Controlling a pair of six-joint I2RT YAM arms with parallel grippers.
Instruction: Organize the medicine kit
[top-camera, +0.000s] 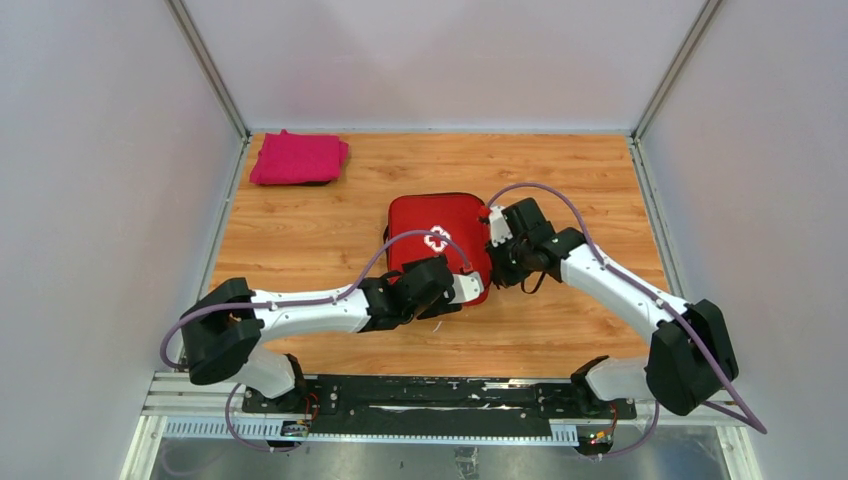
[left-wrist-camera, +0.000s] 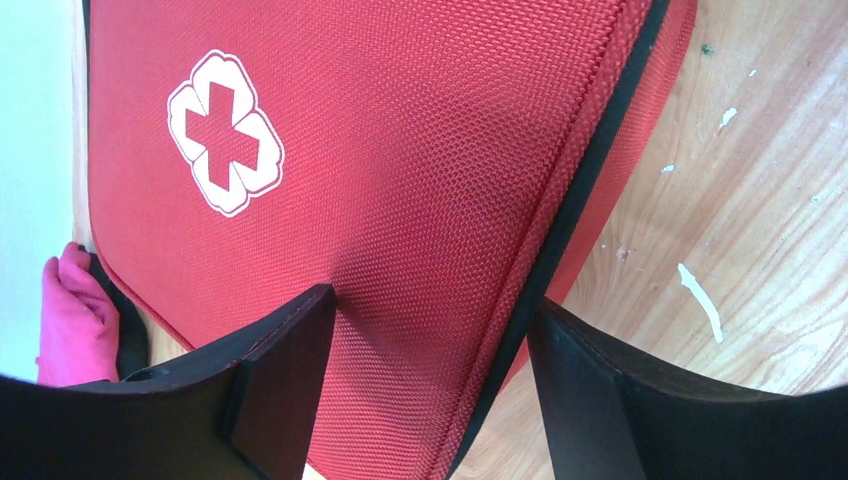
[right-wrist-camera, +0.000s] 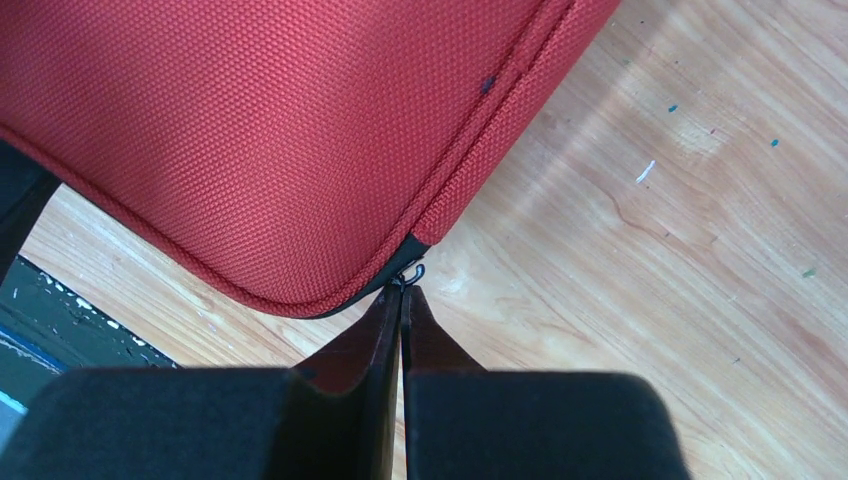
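The medicine kit (top-camera: 425, 222) is a red zippered case with a white cross (left-wrist-camera: 225, 133) on its lid, lying closed in the middle of the wooden table. My left gripper (top-camera: 470, 288) is at its near left corner, open. One of its fingers rests over the lid and the other stands outside the black zipper band (left-wrist-camera: 575, 215), so the kit's edge (left-wrist-camera: 470, 300) lies between them. My right gripper (right-wrist-camera: 402, 290) is at the kit's right side, shut on the small black zipper pull (right-wrist-camera: 410, 272) at a rounded corner of the case (right-wrist-camera: 300, 150).
A folded pink cloth (top-camera: 298, 158) lies at the table's far left corner, and it also shows in the left wrist view past the kit (left-wrist-camera: 70, 320). White walls close in the table (top-camera: 560, 330) on three sides. The black base rail (top-camera: 430, 400) runs along the near edge.
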